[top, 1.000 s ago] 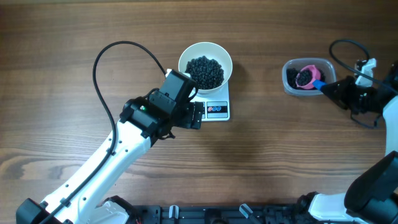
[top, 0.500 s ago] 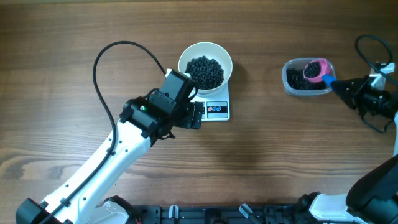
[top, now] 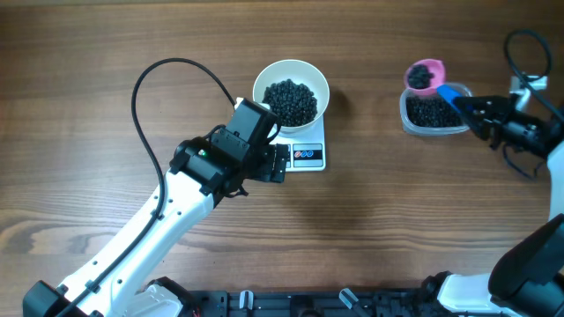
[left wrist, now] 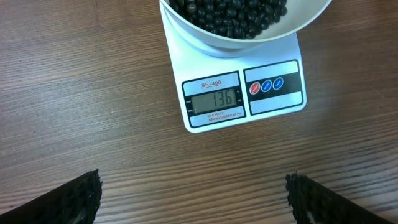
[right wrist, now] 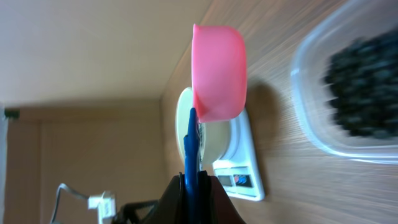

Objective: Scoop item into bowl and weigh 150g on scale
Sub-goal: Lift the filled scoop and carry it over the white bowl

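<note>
The white bowl (top: 291, 91) holds a heap of black beans (top: 291, 99) and stands on the white scale (top: 306, 156). Its display (left wrist: 214, 99) reads 136. My left gripper (top: 280, 164) hovers open beside the scale's front left corner. In the left wrist view, the left gripper (left wrist: 194, 198) has only bare wood between its fingertips. My right gripper (top: 473, 111) is shut on the blue handle (right wrist: 190, 149) of a pink scoop (top: 425, 75). The scoop carries a few beans and is held over the far left rim of the clear tub (top: 434, 113).
The clear tub (right wrist: 354, 93) at the right holds more black beans. A black cable (top: 150, 106) loops over the table left of the bowl. The left arm's white links (top: 132, 246) cross the near left of the table. Bare wood lies between scale and tub.
The right gripper has lifted the pink scoop out of the tub's beans and carried it to the tub's far left rim. The left arm has not moved.
</note>
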`<state>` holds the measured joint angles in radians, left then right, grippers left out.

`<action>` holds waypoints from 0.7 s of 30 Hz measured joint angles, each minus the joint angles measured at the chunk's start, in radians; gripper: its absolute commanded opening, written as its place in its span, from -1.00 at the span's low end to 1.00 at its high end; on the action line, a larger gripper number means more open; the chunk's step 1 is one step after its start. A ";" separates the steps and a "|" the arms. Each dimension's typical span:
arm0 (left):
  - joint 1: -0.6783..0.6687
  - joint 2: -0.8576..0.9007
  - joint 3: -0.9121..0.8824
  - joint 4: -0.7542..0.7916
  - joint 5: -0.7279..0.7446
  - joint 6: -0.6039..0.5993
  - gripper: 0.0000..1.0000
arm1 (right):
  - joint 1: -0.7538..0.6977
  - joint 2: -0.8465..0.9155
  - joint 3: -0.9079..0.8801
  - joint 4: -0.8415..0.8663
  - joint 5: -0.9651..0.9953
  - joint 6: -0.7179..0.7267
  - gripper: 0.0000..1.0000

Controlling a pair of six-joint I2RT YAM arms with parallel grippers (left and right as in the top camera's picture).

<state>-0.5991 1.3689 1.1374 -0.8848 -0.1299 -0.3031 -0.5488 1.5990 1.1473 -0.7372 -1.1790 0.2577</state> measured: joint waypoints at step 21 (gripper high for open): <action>0.000 0.000 0.000 0.000 0.000 0.000 1.00 | 0.499 0.000 0.000 0.465 0.028 0.248 -0.91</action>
<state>-0.5991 1.3689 1.1374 -0.8845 -0.1299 -0.3027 -0.0498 1.5990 1.1469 -0.2722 -1.1511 0.5053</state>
